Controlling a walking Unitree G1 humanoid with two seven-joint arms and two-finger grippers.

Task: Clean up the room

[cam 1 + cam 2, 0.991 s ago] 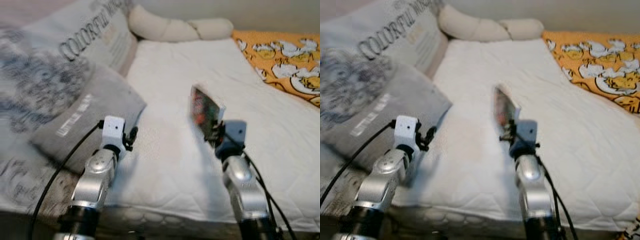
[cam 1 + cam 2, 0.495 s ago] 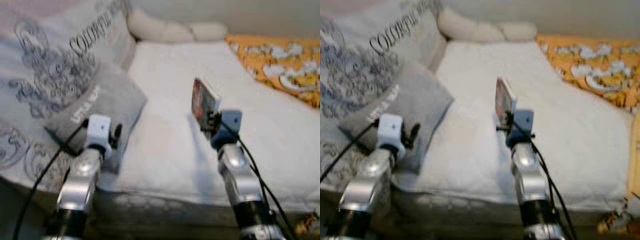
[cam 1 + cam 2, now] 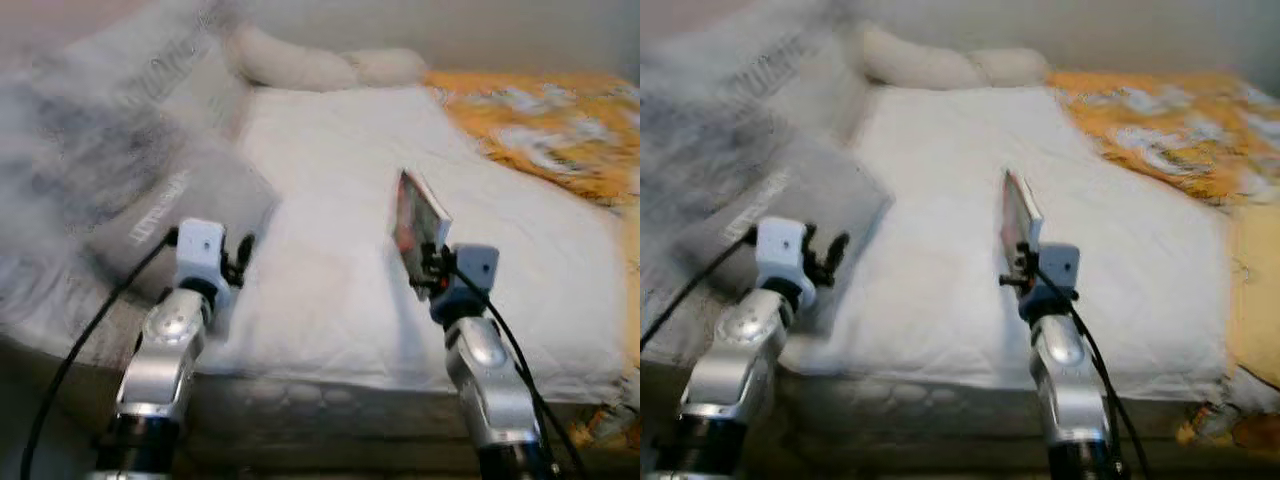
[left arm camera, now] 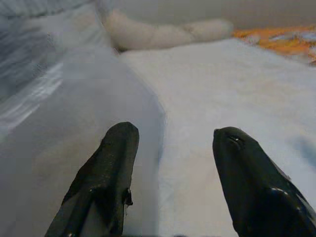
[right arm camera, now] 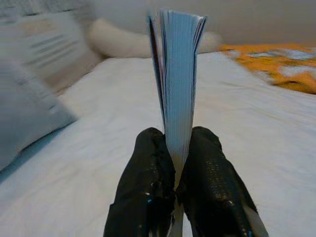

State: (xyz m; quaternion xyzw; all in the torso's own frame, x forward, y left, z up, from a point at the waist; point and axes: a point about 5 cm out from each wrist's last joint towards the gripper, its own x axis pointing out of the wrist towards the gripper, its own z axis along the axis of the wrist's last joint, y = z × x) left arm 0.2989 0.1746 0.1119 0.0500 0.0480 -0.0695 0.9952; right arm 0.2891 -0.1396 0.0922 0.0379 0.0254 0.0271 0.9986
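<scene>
A white quilted bed (image 3: pixel 330 210) lies below my grippers. My right gripper (image 5: pixel 174 180) pinches a thin colourful book (image 3: pixel 415 225) upright, spine vertical; my left gripper (image 4: pixel 170 163) hangs wide open, holding nothing.

Soft, even room light falls on the bed (image 3: pixel 330 230), with no glare and only faint shadows. Both eye views are smeared by motion blur, worst at the left, where the print on the pillows (image 3: pixel 120 130) is unreadable. In the wrist views the near black fingers (image 4: pixel 108 177) are sharp and the background is hazy.
</scene>
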